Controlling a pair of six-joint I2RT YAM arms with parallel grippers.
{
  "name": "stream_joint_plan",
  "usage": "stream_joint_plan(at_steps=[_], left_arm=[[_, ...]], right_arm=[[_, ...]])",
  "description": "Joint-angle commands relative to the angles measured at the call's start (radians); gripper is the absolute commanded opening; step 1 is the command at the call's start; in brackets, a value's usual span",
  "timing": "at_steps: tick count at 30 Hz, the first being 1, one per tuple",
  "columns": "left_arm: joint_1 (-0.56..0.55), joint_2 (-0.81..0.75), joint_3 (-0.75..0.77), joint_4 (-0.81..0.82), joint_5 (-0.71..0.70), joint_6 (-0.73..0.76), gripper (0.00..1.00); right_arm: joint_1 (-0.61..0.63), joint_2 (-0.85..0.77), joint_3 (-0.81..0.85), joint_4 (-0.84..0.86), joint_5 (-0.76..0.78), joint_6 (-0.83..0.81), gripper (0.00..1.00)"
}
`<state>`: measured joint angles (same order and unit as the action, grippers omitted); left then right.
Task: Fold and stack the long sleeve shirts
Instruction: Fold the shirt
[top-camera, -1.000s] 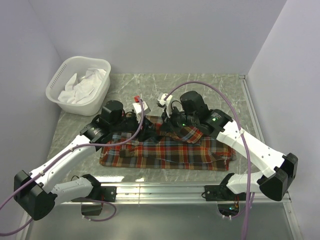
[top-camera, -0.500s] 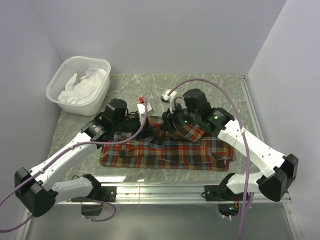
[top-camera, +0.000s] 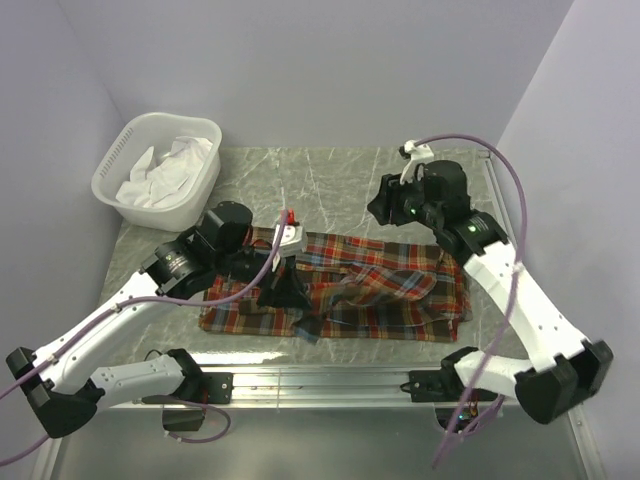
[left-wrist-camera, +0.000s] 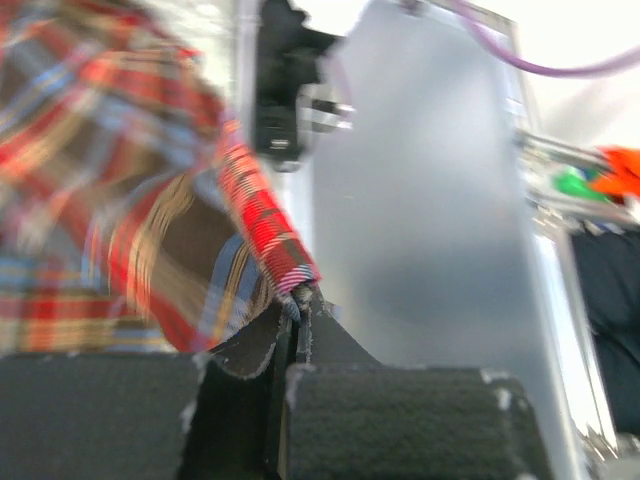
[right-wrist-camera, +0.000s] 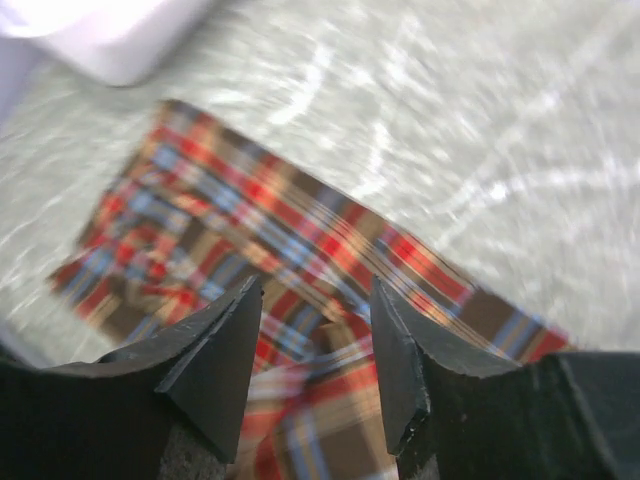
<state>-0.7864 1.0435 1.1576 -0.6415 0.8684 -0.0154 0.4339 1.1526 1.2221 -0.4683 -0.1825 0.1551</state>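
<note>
folding needs a lifted edge, so left gripper (left-wrist-camera: 300, 300) pinches the red-and-brown plaid flannel shirt (top-camera: 390, 275); right gripper (right-wrist-camera: 315, 300) hovers spread, empty.

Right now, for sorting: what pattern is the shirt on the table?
The shirt is red, orange, blue, brown plaid; top view shows it best.

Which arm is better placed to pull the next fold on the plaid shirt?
Left: the left claw is shut on a fold of the plaid shirt, while the right claw hangs open above it, holding nothing.
</note>
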Motion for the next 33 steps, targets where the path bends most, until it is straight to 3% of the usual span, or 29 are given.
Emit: stream_joint_plan(at_steps=[1, 7, 14, 20, 23, 33], left_arm=[[-0.049, -0.014, 0.05, -0.038, 0.133, 0.002, 0.0], [-0.163, 0.041, 0.037, -0.026, 0.112, -0.009, 0.0], [-0.192, 0.11, 0.031, 0.084, 0.052, -0.087, 0.01], [-0.189, 0.159, 0.091, 0.092, -0.15, -0.1, 0.0], [-0.151, 0.203, 0.119, 0.068, -0.287, -0.1, 0.0], [0.11, 0.378, 0.165, 0.039, -0.321, -0.106, 0.0]], right_arm=[[-0.037, 0.122, -0.045, -0.019, 0.077, 0.087, 0.54], [-0.052, 0.237, -0.116, -0.03, 0.046, 0.141, 0.51], [-0.052, 0.226, -0.216, 0.007, 0.031, 0.172, 0.51], [-0.052, 0.184, -0.243, 0.0, 0.06, 0.169, 0.51], [-0.054, 0.142, -0.266, 0.014, 0.067, 0.178, 0.51], [-0.052, 0.033, -0.343, 0.03, 0.118, 0.178, 0.51]])
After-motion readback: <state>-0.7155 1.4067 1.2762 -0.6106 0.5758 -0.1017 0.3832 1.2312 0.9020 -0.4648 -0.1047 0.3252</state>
